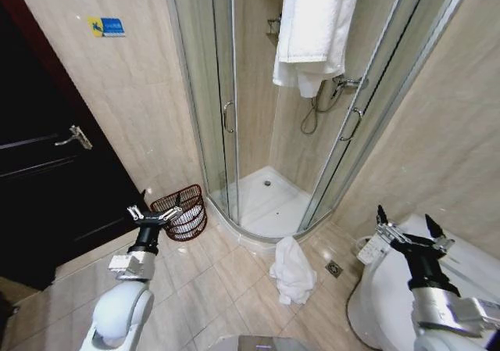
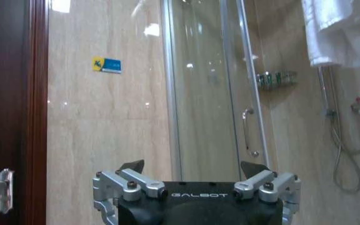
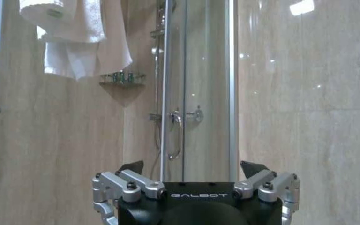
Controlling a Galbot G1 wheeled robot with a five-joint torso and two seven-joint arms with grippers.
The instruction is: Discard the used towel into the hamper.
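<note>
While both arms hang raised, crumpled white towel [image 1: 293, 270] lies on floor tiles [image 1: 226, 277] between grippers, nearer right gripper [image 1: 406, 224]. Left gripper [image 1: 154, 213] wide, empty, hamper [image 1: 182, 211] just beyond its fingertips, against wall beside shower enclosure [image 1: 234, 132]. Right gripper wide, empty, above toilet [image 1: 391, 304]. Second towel [image 1: 312, 26] hangs over shower glass.
</note>
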